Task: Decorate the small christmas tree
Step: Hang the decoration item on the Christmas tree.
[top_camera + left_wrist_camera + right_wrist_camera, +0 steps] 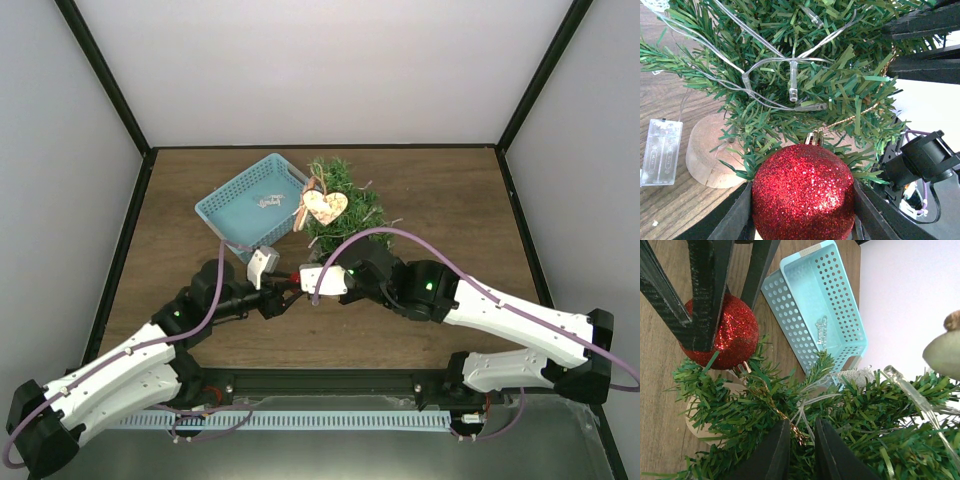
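The left gripper (804, 217) pinches a red glitter ball (802, 190) low against the tree (342, 200). Beyond it a blue basket (790, 315) sits on the bench (440, 200). The tree stands just right of the basket, back centre, strung with clear lights and a wooden heart (325, 207). The right gripper (802, 450) reaches into the branches, narrowly spread around the ball's gold cord (771, 402).

bauble (802, 192) glittery rough; basket (790, 305) smooth plastic; tbl (450, 220) wood grain.
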Robot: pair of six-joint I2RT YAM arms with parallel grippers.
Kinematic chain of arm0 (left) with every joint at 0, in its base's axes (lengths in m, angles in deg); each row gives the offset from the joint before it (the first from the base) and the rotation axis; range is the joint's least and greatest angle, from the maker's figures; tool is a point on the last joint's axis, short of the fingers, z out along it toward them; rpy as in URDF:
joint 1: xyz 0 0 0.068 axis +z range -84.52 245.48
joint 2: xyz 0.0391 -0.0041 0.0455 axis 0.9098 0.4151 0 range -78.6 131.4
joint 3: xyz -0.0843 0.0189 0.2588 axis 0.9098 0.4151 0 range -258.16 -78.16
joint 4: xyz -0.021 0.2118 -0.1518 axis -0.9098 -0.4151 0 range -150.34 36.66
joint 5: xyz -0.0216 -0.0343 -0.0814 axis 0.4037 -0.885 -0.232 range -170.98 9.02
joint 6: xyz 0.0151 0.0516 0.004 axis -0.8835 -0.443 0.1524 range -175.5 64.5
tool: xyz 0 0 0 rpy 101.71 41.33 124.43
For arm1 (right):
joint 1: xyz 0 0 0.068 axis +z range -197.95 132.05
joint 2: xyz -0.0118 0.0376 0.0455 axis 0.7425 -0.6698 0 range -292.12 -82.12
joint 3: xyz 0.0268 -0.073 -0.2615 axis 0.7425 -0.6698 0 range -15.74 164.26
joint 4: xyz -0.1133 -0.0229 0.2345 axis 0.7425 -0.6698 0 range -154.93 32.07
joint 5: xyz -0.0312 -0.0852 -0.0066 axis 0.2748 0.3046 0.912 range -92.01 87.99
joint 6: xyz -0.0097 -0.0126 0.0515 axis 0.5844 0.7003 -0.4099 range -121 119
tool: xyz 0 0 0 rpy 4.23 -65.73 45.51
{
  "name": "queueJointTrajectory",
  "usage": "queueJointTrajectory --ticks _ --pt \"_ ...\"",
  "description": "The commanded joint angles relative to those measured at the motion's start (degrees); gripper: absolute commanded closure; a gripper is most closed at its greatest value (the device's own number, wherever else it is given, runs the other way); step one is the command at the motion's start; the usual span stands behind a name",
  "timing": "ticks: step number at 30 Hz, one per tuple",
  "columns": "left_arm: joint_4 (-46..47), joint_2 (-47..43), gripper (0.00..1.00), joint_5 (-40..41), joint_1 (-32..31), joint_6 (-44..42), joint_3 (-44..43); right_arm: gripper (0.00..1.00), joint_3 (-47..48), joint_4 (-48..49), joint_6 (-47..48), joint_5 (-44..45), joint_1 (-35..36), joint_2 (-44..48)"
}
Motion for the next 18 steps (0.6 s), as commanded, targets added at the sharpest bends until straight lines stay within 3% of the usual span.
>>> queueJointTrajectory --ticks 1,18 --pt "0.2 -0.2 0.62 -0.3 -0.3 0.7 0.0 0.83 0.6 0.3 -0.3 -0.1 -0.3 0.4" --pt "-0.9 -0.6 0.46 -0.7 -0.2 0.8 -0.5 0.81 0.9 -0.8 -1.4 -6.3 -0.3 4.7"
